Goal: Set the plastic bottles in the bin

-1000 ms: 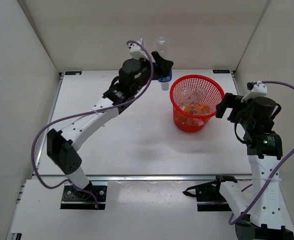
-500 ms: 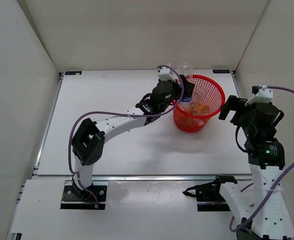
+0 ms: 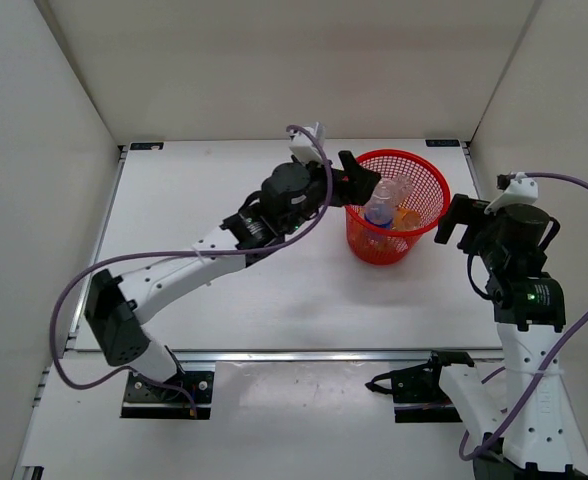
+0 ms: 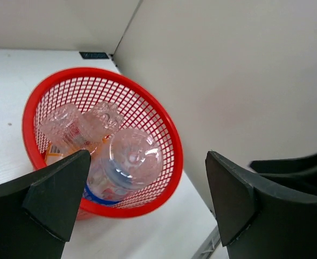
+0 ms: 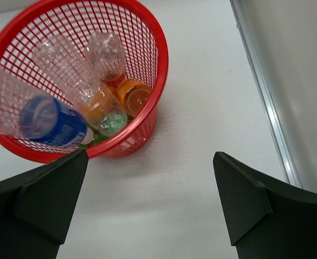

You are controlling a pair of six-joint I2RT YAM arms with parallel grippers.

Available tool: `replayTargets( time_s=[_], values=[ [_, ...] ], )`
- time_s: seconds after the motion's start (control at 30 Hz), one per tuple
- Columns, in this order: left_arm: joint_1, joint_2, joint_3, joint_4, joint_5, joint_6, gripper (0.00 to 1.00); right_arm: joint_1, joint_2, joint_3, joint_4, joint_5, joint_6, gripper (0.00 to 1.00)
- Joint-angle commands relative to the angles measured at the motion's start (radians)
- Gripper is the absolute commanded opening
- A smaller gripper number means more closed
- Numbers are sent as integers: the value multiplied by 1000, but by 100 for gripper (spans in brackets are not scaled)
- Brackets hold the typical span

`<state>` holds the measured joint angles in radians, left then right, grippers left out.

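Observation:
The red mesh bin [image 3: 421, 165] stands at the back right of the table. Several bottles lie inside it. The clear blue-labelled bottle [image 3: 379, 210] leans on top of the pile, its blue band against the rim in the left wrist view [image 4: 123, 162]. In the right wrist view I see it [image 5: 45, 121] beside an orange bottle [image 5: 134, 94], a green one [image 5: 112, 121] and clear ones [image 5: 107, 51]. My left gripper [image 3: 357, 183] is open and empty, just left of the bin's rim [image 4: 176, 156]. My right gripper [image 3: 451, 222] is open and empty, right of the bin [image 5: 161, 65].
White walls close the table at the back and on both sides. A metal rail [image 5: 266, 108] runs along the table's right edge, close to the bin. No bottle shows on the table outside the bin.
My left gripper carried the blue-labelled bottle from left of the bin over its rim and let it go. The bottle now lies in the bin. The gripper has drawn back left, open.

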<state>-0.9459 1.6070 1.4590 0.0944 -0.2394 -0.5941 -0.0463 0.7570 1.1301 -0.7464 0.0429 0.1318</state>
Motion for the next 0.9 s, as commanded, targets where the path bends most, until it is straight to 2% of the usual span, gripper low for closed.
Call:
replayTargets(
  time_s=[0.0, 0.07, 0.17, 0.2, 0.3, 0.37, 0.43, 0.5, 0.6, 0.77, 0.87],
  values=[
    [7, -142, -4, -128, 37, 36, 99, -7, 21, -16, -28, -12, 8, 100],
    [-8, -137, -52, -81, 16, 40, 99, -12, 33, -29, -44, -26, 5, 99],
    [35, -49, 78, -215, 153, 4, 98, -18, 36, -24, -53, -67, 17, 99],
    [45, -71, 74, -241, 166, 11, 99, -18, 30, -26, -53, -64, 25, 99],
    [107, -247, -89, -240, 56, 20, 99, -29, 36, -24, -83, 3, 31, 99],
    [220, -367, -199, -339, 19, 19, 98, -62, 73, -16, -177, 23, 3, 100],
    [313, -516, -274, -543, -76, 28, 99, -139, 123, -15, -221, 26, -15, 99],
    [421, -603, -344, -708, -133, 24, 98, -156, 134, -42, -229, 76, 12, 99],
    [631, -718, -445, -891, -121, 48, 99, -217, 134, -67, -216, 34, 43, 99],
    [644, -860, -517, -1002, -274, 27, 99, -225, 93, -112, -198, -102, 66, 99],
    [651, -894, -512, -998, -248, 34, 98, -192, 96, -105, -220, -80, 74, 99]
  ],
)
